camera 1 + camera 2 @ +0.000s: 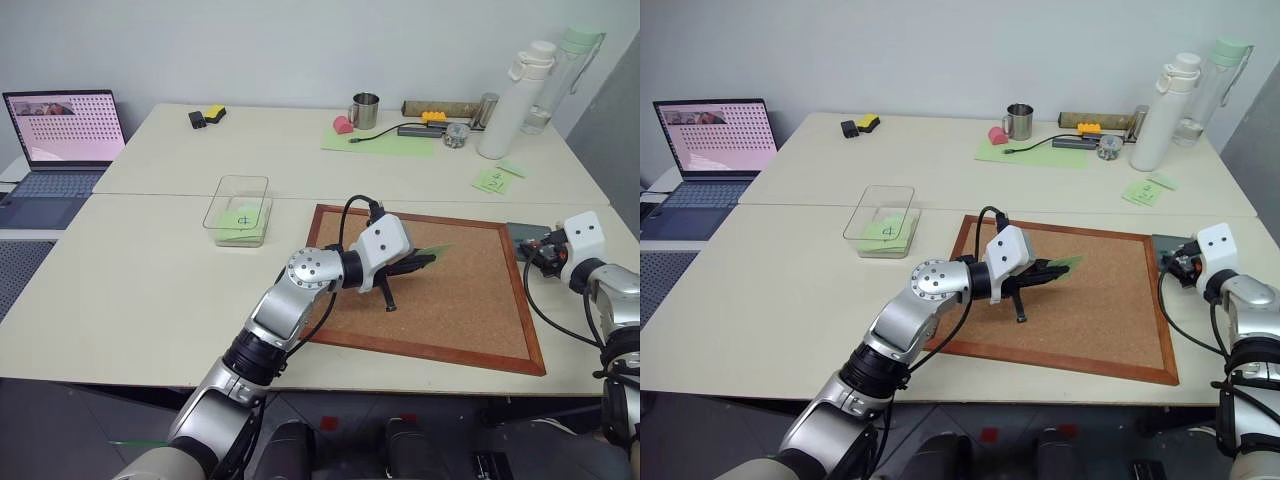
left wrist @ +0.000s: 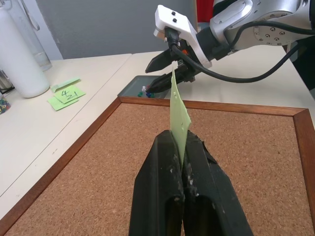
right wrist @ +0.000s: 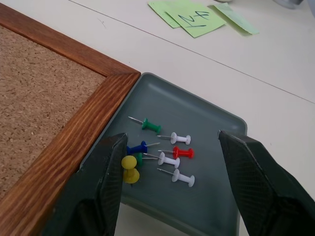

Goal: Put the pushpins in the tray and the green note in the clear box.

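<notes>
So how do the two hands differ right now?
The left hand is shut on the green note, hanging over the corkboard; the right hand is open over the tray, gripping nothing. A yellow pushpin sits against its finger. Both have black fingers.

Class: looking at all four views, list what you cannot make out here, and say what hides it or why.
- Green note: held edge-on in the left end effector, so any drawing on it is unreadable.
- Yellow pushpin: against the right end effector's finger; whether stuck or loose is unclear.
- Tray: near corners hidden by fingers.
</notes>
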`<act>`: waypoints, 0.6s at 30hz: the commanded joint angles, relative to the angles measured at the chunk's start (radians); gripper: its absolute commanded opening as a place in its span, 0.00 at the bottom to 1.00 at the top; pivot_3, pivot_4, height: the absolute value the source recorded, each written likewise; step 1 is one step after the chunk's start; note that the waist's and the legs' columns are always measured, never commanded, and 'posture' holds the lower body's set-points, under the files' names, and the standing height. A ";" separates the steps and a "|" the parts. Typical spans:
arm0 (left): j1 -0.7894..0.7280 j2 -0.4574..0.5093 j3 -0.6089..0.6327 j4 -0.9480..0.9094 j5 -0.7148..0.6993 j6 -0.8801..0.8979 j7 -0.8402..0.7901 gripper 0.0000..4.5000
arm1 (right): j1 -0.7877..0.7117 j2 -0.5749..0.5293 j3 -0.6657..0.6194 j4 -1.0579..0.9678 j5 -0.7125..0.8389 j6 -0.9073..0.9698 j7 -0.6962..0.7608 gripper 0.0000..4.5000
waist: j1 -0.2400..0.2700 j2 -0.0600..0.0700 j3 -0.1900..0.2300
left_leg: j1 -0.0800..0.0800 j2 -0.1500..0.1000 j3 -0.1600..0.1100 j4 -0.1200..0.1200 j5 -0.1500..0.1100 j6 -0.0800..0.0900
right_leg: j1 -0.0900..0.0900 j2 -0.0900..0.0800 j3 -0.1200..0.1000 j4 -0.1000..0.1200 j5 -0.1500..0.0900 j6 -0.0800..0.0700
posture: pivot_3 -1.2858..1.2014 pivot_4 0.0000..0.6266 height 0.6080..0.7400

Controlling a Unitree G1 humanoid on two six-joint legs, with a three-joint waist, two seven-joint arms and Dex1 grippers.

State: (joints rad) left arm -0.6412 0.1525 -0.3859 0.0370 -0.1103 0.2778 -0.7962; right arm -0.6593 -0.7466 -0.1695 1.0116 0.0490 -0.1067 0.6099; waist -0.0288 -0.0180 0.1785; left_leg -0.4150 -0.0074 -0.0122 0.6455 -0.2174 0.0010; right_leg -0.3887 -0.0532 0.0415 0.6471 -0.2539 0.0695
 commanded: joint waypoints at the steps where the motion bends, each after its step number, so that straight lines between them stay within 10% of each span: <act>1: -0.010 -0.005 0.005 -0.040 0.002 -0.011 0.005 0.00 | -0.015 -0.030 -0.007 0.001 -0.004 -0.026 -0.004 0.68 | 0.000 0.000 0.000 | 0.000 0.000 0.000 0.000 0.000 0.000 | 0.000 0.000 0.000 0.000 0.000 0.000 | 0.52 0.24 1.00; 18: -0.007 -0.003 0.006 -0.050 0.000 -0.005 0.004 0.00 | -0.181 0.035 -0.385 -0.016 0.440 0.461 -0.038 0.68 | 0.000 0.000 0.000 | 0.000 0.000 -0.001 0.000 0.000 0.000 | 0.000 0.000 0.000 0.000 0.000 0.000 | 0.52 0.24 1.00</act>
State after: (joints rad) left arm -0.6407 0.1531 -0.3859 0.0330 -0.1101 0.2788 -0.7964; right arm -0.8087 -0.6974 -0.5117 1.0262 0.4432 0.3203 0.5868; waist -0.0286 -0.0180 0.1786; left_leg -0.4153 -0.0074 -0.0128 0.6454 -0.2174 0.0011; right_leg -0.3883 -0.0533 0.0411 0.6468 -0.2538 0.0694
